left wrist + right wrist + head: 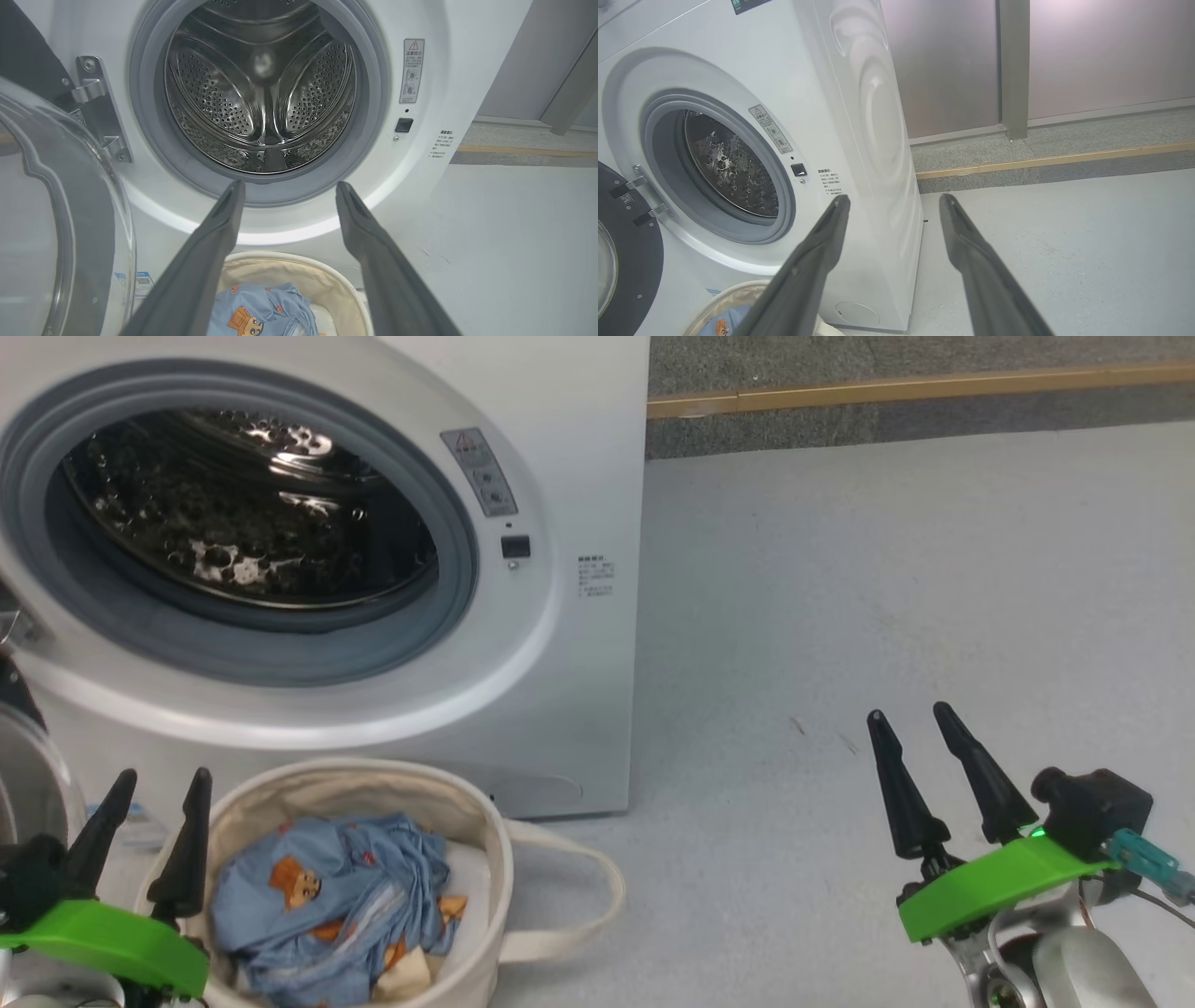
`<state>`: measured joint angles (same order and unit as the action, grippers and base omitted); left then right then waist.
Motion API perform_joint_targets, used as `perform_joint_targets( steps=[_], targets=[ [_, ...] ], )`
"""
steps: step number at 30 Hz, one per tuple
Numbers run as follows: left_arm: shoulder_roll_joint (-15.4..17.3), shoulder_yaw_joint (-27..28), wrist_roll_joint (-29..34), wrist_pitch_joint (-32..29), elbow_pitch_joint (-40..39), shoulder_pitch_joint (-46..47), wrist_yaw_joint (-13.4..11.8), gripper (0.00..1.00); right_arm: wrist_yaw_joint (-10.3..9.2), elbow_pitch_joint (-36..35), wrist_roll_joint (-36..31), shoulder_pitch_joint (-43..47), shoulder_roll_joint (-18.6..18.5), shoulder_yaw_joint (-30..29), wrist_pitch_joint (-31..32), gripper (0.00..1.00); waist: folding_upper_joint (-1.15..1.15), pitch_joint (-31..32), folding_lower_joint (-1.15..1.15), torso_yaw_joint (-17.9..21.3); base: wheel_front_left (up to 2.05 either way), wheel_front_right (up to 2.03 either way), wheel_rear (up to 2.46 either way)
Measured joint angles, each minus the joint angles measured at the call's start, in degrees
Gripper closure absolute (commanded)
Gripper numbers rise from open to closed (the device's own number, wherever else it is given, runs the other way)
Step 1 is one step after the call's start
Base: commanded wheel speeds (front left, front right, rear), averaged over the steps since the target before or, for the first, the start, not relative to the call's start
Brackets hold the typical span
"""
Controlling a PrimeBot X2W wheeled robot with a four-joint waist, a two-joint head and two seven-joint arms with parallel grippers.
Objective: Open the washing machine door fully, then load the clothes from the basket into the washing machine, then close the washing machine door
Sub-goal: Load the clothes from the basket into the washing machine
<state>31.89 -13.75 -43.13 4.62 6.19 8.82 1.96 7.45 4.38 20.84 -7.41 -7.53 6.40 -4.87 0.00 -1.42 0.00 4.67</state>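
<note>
The white washing machine (560, 476) stands with its steel drum (261, 84) exposed. Its door (56, 219) is swung out wide to the left, glass bowl showing; the black rim (626, 261) shows in the right wrist view. In front sits the off-white canvas basket (485, 831) holding the light blue bear-print clothes (327, 896), also the clothes (261, 312). My left gripper (159, 784) hovers open at the basket's left rim, fingers pointing at the drum mouth. My right gripper (910, 714) stands open over bare floor, well right of the machine.
Pale grey floor (887, 597) stretches to the right of the machine. A wooden strip (915, 387) and grey kerb run along the back, with a wall and post (1013, 70) behind. The basket's looped handle (597, 896) sticks out to the right.
</note>
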Motion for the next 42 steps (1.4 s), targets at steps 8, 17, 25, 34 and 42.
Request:
perform_joint_targets(
  steps=[8, 17, 25, 34, 42],
  targets=[
    [-0.4, -1.1, 1.3, -1.7, 2.5, 0.3, -3.0, 0.0, 0.0, 0.0, -0.1, -0.1, 0.1, 0.0, 0.0, 0.0, 0.0, 0.0, 0.01, -0.1, 1.03, -1.03, 0.0],
    [-0.7, -3.9, 0.9, -7.2, 5.7, 0.9, -3.5, 0.0, 0.0, 0.0, -0.1, 0.0, 0.1, 0.1, 0.0, 0.0, 0.0, -0.1, 0.0, 0.2, 0.09, -0.09, 0.0],
    [-3.3, -10.2, 1.4, -13.2, 15.0, 5.0, -1.4, 0.0, 0.0, -0.9, -0.2, -0.5, 0.1, 0.1, 0.1, 0.0, 0.0, -1.7, 0.0, 0.9, 0.0, 0.0, 0.0],
    [-8.5, -13.4, -0.1, -11.0, 34.6, 11.3, 4.7, 0.0, 0.0, -3.1, -2.1, -1.3, 1.2, 0.2, 0.1, 0.0, 0.0, -5.1, 0.0, 3.1, 0.0, 0.0, 0.0],
    [-10.1, -16.4, -7.0, -8.4, 43.6, 18.0, 5.6, 0.0, 0.0, -8.0, -4.7, -3.2, 2.5, -0.8, 0.3, 0.0, 0.0, -11.4, 0.0, 5.0, 0.0, 0.0, 0.0]
  ],
)
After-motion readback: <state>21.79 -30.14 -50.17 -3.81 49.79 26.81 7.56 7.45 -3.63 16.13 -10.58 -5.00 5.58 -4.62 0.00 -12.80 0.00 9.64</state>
